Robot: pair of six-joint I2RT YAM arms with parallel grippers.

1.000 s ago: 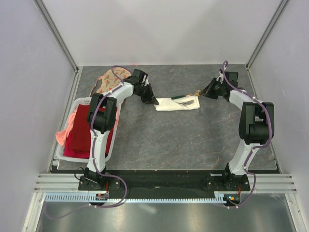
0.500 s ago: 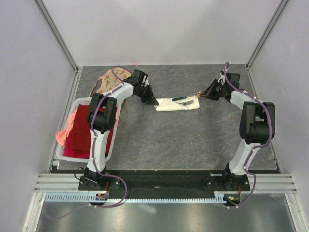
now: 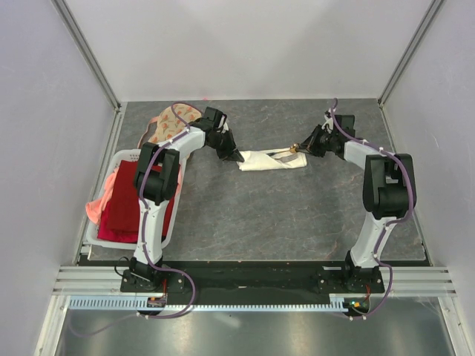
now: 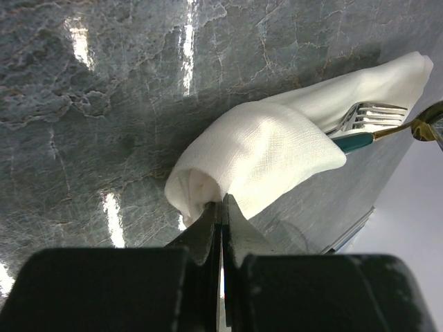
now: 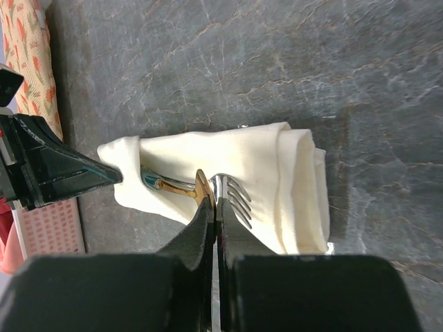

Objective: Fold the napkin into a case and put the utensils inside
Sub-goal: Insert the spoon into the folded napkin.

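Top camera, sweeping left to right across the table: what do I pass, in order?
Red cloth → left pincer → napkin → right pincer.

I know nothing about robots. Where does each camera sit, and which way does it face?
Top external: above and behind the arms, looking down at the grey marbled table; both arms show whole.
Left wrist: on the left arm, looking along its left claw, shut on the cream-white folded cloth napkin.
Right wrist: on the right arm, looking down past its right claw, shut on a slim gold-coloured metal utensil.
Shared: both wrist views show the napkin and metal fork tines.
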